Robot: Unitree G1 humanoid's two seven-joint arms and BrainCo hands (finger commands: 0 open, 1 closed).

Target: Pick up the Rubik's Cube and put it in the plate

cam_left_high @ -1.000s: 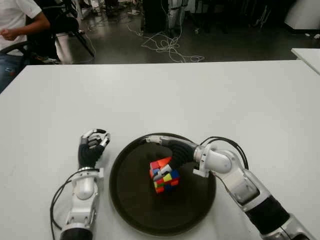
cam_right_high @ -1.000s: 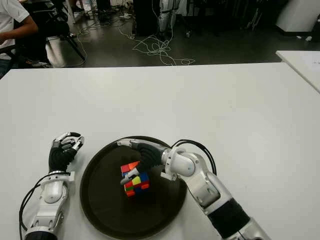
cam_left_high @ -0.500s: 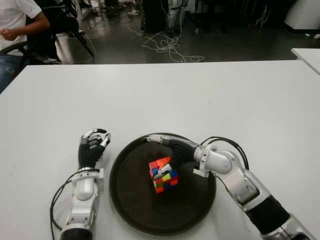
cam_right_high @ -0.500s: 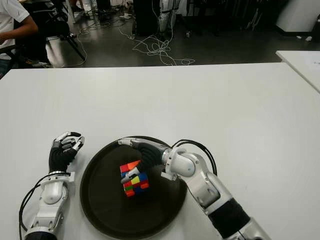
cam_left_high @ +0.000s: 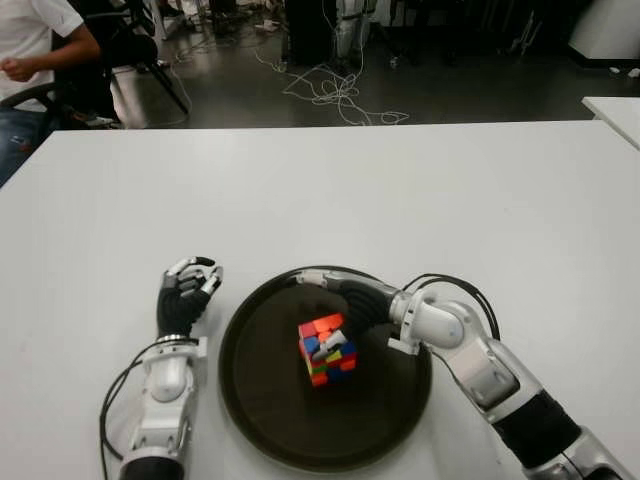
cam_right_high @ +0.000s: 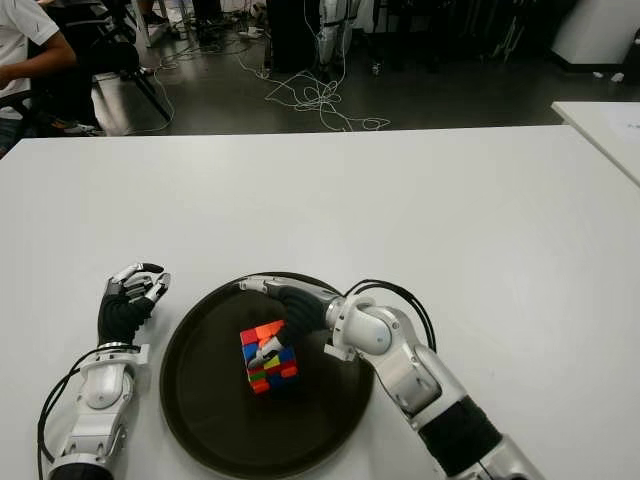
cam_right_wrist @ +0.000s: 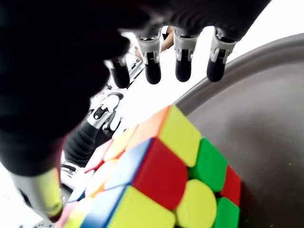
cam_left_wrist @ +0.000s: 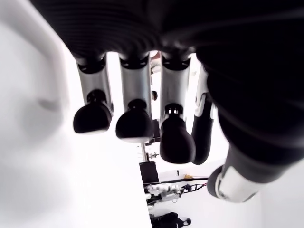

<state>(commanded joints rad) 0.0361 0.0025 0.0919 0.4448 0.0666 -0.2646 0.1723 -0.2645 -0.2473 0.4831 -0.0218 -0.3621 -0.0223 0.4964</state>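
The Rubik's Cube [cam_left_high: 326, 350] sits inside the round dark plate [cam_left_high: 258, 415], a little above its middle. My right hand [cam_left_high: 345, 302] reaches in from the plate's right side. Its fingers [cam_left_high: 312, 279] stretch along the far rim beyond the cube, and the thumb lies close against the cube's top face. In the right wrist view the fingers [cam_right_wrist: 183, 57] are spread away from the cube [cam_right_wrist: 161, 175], with the plate [cam_right_wrist: 270, 142] beneath. My left hand [cam_left_high: 186, 292] shows beside the plate on its left, fingers loosely bent, holding nothing.
The white table [cam_left_high: 400, 190] stretches wide behind the plate. A seated person [cam_left_high: 35, 45] is beyond its far left corner. Cables [cam_left_high: 340, 95] lie on the floor behind, and a second white table [cam_left_high: 615, 108] shows at the right edge.
The cube has barely moved on the plate. The right hand's fingers have spread away from it. The left hand has not moved.
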